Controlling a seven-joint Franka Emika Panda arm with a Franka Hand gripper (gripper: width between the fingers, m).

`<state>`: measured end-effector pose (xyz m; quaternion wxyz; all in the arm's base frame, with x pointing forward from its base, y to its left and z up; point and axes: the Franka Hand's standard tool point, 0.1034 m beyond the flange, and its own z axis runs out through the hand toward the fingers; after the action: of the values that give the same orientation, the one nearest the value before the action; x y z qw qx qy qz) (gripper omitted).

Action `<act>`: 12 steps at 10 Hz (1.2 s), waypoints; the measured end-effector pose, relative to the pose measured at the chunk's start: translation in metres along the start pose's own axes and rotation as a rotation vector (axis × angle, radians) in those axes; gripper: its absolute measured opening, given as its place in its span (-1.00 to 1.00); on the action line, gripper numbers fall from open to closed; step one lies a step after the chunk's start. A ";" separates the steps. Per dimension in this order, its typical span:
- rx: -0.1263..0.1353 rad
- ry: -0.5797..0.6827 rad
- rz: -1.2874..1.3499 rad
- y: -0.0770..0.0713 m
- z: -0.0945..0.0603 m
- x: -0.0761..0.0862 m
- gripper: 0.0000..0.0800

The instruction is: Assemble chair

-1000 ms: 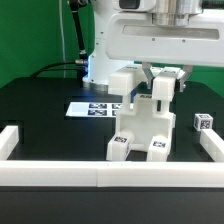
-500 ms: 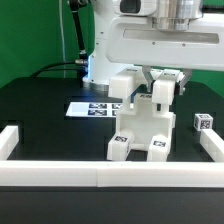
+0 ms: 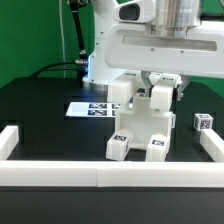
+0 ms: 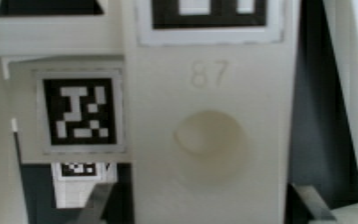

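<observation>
Logging the current scene from my remote station, item by item.

1. chair [image 3: 140,128]: a partly built, white, blocky assembly. It stands upright on the black table [image 3: 45,125], near the middle and just behind the front border rail [image 3: 100,176]. Its two front feet each carry a small black-and-white tag. An upper block rises on the side toward the exterior view's right.

2. gripper [image 3: 163,86]: it hangs straight down from the white arm [image 3: 160,40]. I read its jaws as drawn narrow and clamped on either side of the chair's upper block.

3. marker board [image 3: 90,108]: it lies flat on the table behind the chair, toward the exterior view's left. The chair hides its right end.

4. loose block [image 3: 203,122]: small, white and tagged. It sits on the table toward the exterior view's right, apart from the chair and near the side rail.

5. Wrist view: a white part face fills it at very close range. The face shows a square tag [image 4: 78,106], the embossed figures "87" and a shallow round dimple [image 4: 206,135]. A second, smaller tag beyond it is blurred. I cannot tell which piece of the chair this face belongs to.
</observation>
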<state>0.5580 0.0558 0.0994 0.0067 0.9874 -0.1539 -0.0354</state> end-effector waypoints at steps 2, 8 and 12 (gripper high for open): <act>-0.002 -0.002 0.000 0.000 0.001 0.000 -0.28; -0.009 0.000 -0.002 0.001 0.011 0.000 -0.28; -0.014 0.003 -0.007 0.003 0.019 0.001 -0.28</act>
<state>0.5568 0.0528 0.0808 0.0139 0.9880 -0.1500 -0.0349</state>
